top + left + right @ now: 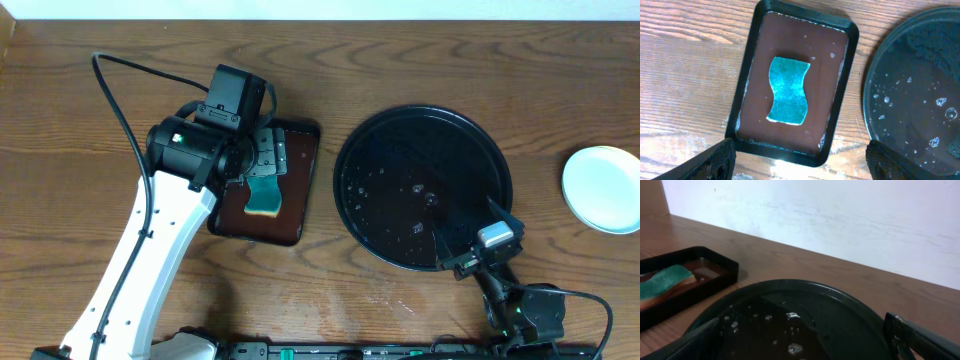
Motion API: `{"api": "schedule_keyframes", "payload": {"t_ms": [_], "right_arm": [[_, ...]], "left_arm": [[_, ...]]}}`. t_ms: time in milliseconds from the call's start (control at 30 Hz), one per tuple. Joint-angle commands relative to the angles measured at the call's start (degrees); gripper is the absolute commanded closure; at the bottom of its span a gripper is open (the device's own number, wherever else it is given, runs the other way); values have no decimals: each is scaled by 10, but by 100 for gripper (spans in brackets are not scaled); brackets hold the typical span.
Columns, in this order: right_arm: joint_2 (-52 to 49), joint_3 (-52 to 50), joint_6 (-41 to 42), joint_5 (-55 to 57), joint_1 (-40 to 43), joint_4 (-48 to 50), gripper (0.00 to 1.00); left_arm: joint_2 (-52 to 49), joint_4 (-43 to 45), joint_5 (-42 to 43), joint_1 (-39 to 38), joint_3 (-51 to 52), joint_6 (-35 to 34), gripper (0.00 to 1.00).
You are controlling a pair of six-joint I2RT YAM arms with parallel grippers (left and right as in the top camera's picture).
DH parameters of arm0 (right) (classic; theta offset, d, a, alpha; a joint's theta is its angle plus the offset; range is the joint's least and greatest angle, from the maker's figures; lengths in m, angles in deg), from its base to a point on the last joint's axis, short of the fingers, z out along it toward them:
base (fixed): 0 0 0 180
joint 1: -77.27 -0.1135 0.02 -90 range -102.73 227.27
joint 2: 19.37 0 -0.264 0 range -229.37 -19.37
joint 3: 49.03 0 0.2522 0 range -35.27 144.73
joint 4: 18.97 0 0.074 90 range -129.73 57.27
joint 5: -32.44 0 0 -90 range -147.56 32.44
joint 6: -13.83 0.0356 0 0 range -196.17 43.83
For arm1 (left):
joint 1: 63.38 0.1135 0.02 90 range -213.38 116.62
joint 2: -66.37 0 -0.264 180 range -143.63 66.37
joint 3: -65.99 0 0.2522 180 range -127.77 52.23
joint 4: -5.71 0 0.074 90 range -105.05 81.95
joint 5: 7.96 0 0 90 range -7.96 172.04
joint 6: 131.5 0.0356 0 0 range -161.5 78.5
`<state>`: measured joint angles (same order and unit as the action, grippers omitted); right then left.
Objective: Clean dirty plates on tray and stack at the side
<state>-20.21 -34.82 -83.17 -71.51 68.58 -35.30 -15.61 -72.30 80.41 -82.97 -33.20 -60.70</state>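
The round black tray (422,188) sits right of centre, wet with droplets and holding no plates; it also shows in the left wrist view (920,95) and the right wrist view (805,325). A stack of pale plates (603,189) lies on the table at the far right; how many it holds I cannot tell. My left gripper (262,160) is open and empty above the brown rectangular tray (840,35), its fingertips (800,162) wide apart. My right gripper (462,262) is open and empty at the black tray's near right rim, fingers (805,345) spread.
A teal sponge (787,90) lies in the brown rectangular tray (308,150), also seen in the right wrist view (662,280). A black cable (115,100) loops over the table at the left. A white wall (840,220) stands behind the table.
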Motion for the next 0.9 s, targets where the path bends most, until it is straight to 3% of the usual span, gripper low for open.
{"api": "schedule_keyframes", "payload": {"t_ms": [0, 633, 867], "right_arm": [[5, -1, -4, -5, 5, -4, 1], [4, -1, -3, -5, 5, -4, 1], [4, -1, -4, -5, 5, -4, 1]], "left_arm": [[-1, -2, -1, 2, -6, 5, 16], [0, -2, -2, 2, -6, 6, 16], [89, 16, -94, 10, 19, 7, 16]]}}
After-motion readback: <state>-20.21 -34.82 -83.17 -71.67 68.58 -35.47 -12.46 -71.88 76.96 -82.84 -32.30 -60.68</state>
